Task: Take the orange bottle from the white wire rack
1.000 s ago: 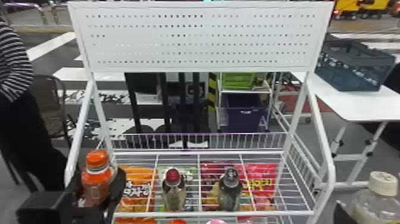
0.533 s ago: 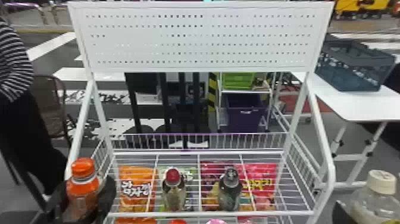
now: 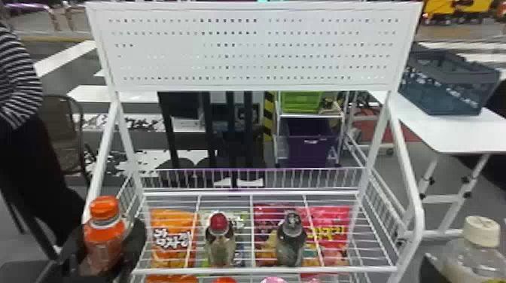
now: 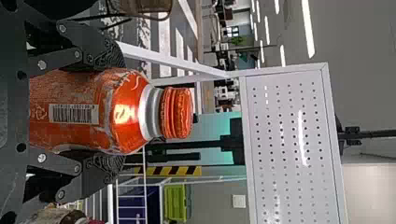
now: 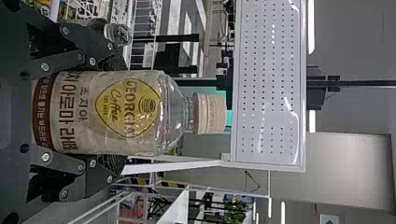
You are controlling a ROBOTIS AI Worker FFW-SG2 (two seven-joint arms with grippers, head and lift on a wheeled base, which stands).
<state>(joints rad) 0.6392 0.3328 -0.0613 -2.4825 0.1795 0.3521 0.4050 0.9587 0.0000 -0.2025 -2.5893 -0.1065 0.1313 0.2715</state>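
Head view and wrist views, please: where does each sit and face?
Head view: on the head, facing forward and down at the rack; left gripper, right gripper low.
Left wrist view: on that wrist, facing the orange bottle between its fingers.
Right wrist view: on that wrist, facing another bottle between its fingers.
All share the white panel.

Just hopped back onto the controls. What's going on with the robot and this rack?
The robot has a bottle in each hand. Its left pincer grips the orange bottle, cap up, off the shelf at the left side of the white wire rack. Its right pincer grips a clear bottle with a cream cap, off to the right. A red-capped bottle and a dark-capped bottle are at the rack.
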